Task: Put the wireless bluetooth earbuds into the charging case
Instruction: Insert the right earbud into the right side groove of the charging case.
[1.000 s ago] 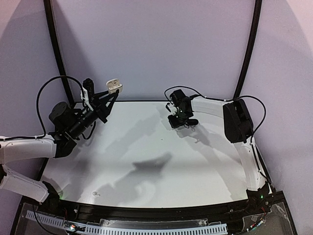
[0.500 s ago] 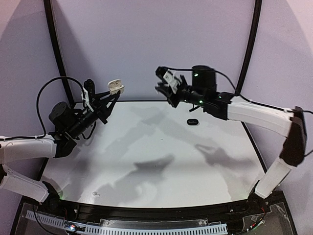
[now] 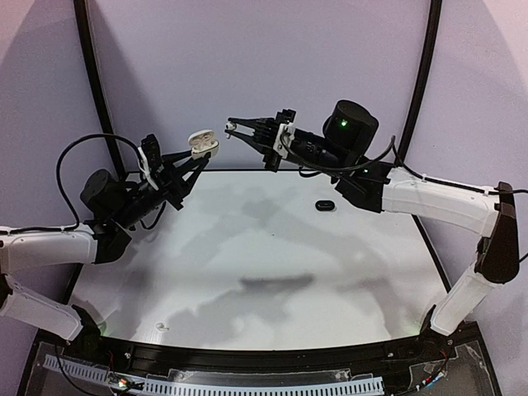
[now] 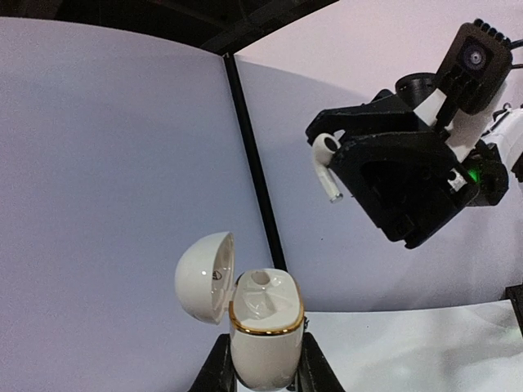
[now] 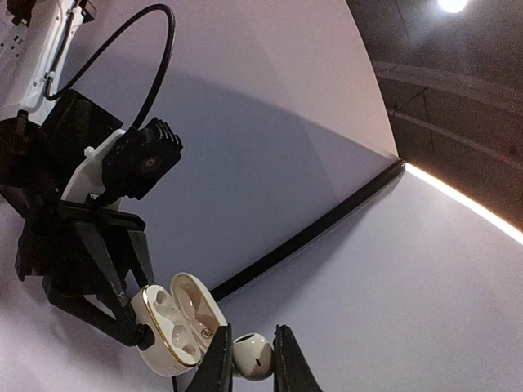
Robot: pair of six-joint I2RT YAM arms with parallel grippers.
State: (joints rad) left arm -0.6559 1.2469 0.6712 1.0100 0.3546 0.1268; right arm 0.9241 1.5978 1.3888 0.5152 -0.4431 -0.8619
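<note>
A white charging case (image 4: 263, 327) with a gold rim is held upright in the air, its lid (image 4: 203, 278) hinged open and both sockets empty. My left gripper (image 4: 263, 371) is shut on its lower body. From above, the case (image 3: 202, 145) hangs over the table's back left. My right gripper (image 5: 252, 359) is shut on one white earbud (image 5: 252, 357), raised just right of the case (image 5: 176, 327) without touching it. The left wrist view shows that earbud (image 4: 327, 163), stem down, in the right gripper (image 4: 343, 167), above and right of the case. The other earbud lies on the table near the front left edge.
A small black oval object (image 3: 324, 205) lies on the white table (image 3: 264, 280) at the back right. Black frame posts (image 3: 92, 82) stand at the back corners against the lilac backdrop. The other white earbud (image 3: 162, 327) sits near the front left edge.
My right arm has lifted off the table beside the black oval object and swung up and left with the white earbud, toward the case. The left arm has nudged the case slightly up and right.
</note>
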